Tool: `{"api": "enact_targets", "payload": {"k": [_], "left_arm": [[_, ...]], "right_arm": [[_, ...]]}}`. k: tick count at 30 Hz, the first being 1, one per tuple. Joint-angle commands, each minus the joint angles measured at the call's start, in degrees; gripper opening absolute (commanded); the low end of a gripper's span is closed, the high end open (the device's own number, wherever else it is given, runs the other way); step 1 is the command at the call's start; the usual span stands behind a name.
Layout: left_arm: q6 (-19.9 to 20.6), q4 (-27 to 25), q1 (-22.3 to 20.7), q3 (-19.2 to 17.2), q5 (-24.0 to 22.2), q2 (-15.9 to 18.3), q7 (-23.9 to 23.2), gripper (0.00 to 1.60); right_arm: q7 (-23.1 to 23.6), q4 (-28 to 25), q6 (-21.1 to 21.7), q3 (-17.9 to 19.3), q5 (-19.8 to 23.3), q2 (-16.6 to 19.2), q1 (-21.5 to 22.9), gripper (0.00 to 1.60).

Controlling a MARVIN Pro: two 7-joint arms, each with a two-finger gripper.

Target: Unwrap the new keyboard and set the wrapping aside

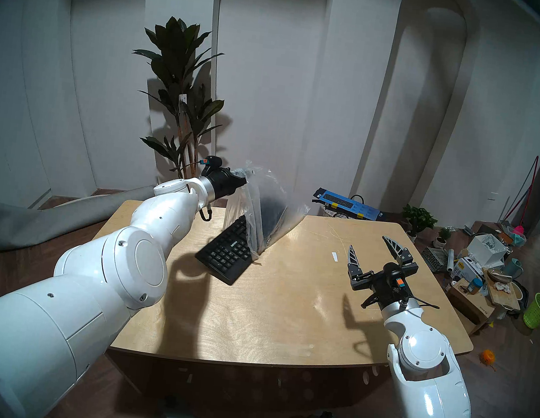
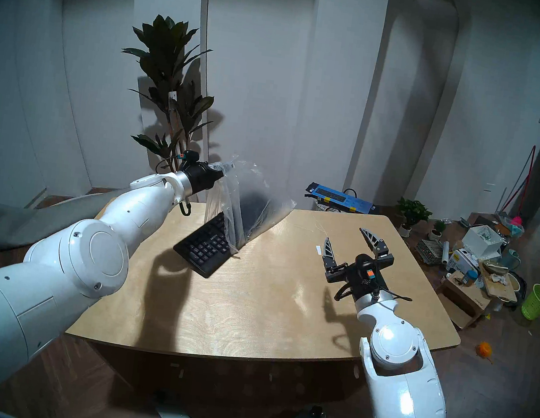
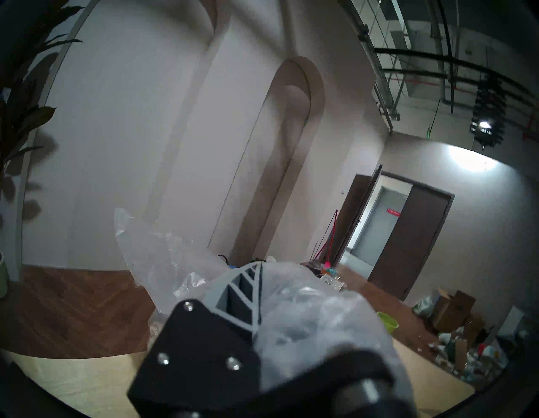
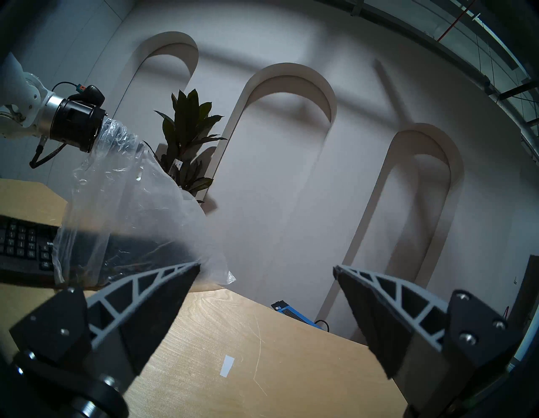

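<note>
Above the far left of the tabletop (image 1: 283, 307), my left gripper (image 1: 243, 180) has its fingers pinching a bunched end of the wrapping (image 1: 269, 217), lifted so the bag hangs as a tent. Keyboard (image 1: 227, 252) lies tilted, near half bare on the wood, far half inside the bag. My right gripper (image 1: 376, 254) hovers well apart, fingers spread, empty. Step in hand, by my judgement: drawing the bag off. Next move calls for a further pull up and away, with the keyboard likely to drag unless steadied
</note>
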Motion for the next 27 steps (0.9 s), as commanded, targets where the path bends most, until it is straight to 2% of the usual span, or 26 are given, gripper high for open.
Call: {"api": "enact_targets", "payload": {"k": [1, 7, 12, 18, 27], "left_arm": [[5.03, -2.47, -3.6, -1.68, -2.37, -1.06, -2.49, 0.0], [9.19, -4.13, -3.67, -2.32, -2.72, -1.47, -3.11, 0.0], [11.82, -6.3, -4.96, -3.77, -3.53, -1.31, -1.82, 0.0], [13.31, -8.71, -7.21, -5.47, -4.64, -1.45, -0.69, 0.0], [14.87, -15.13, -9.33, -8.13, -7.07, -2.41, 1.22, 0.0]], "right_arm": [[0.04, -1.12, -0.53, -0.12, 0.08, -0.01, 0.33, 1.6], [-0.03, -1.12, -0.54, -0.17, 0.08, 0.04, 0.32, 1.6], [-0.1, -1.08, -0.53, -0.21, 0.08, 0.08, 0.34, 1.6], [-0.16, -0.98, -0.48, -0.24, 0.07, 0.12, 0.37, 1.6], [-0.27, -0.81, -0.43, -0.3, 0.05, 0.18, 0.43, 1.6]]}}
